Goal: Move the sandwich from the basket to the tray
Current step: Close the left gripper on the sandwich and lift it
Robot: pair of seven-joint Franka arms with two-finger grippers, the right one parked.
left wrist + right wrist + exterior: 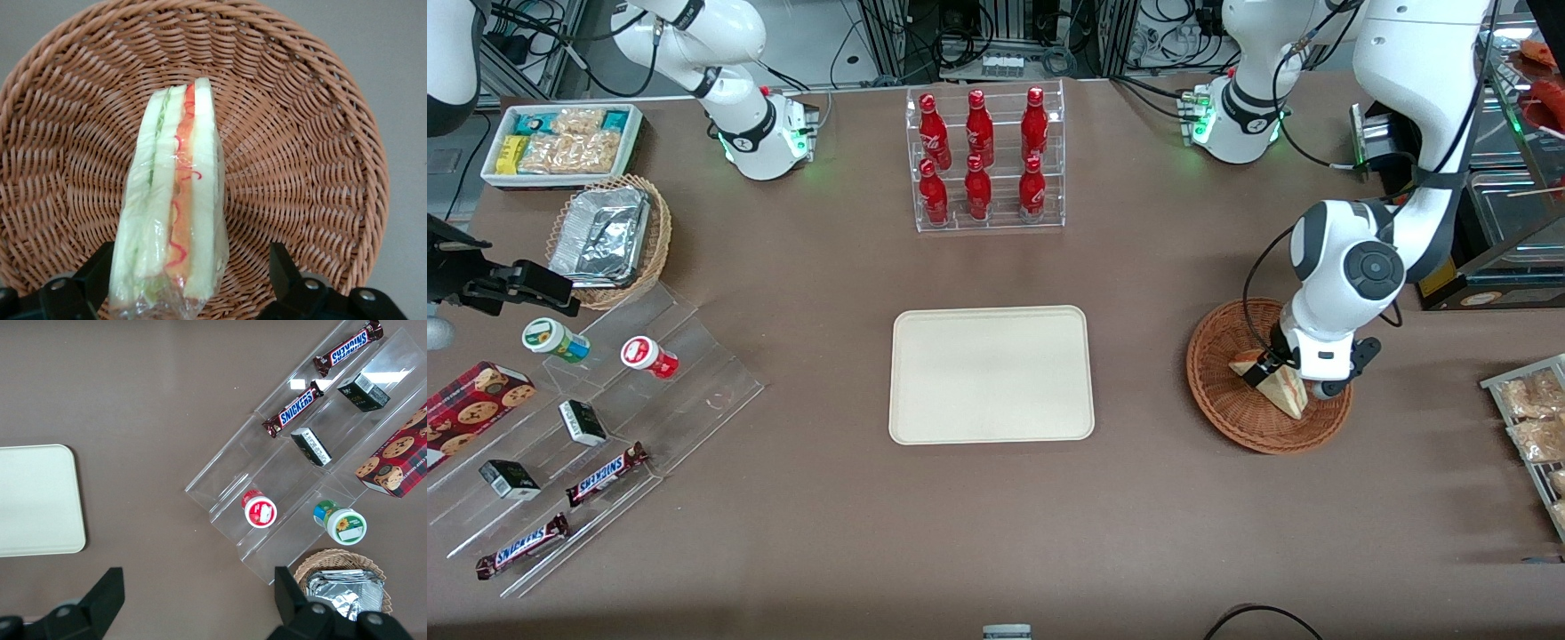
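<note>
The table carries the whole job, and the step in hand is the grasp — nothing has been lifted yet. The tray lies bare at the middle of the table, well apart from the basket, which sits toward the working arm's end. In the basket the sandwich stands on edge, its red and green filling facing up at the wrist camera. The gripper is above the basket with its fingers spread, one on each side of the sandwich and neither yet touching the wrap.

The next move, as I judge it, calls for lowering and closing gently on the bread faces — the wedge is soft and the wrap slippery — then lifting clear of the basket's rim before carrying it sideways to the tray.

The path between basket and tray looks open. The rack of red bottles stands farther from the front camera than the tray, and the clear stepped stand with snack bars lies toward the parked arm's end; neither stands in the way.
</note>
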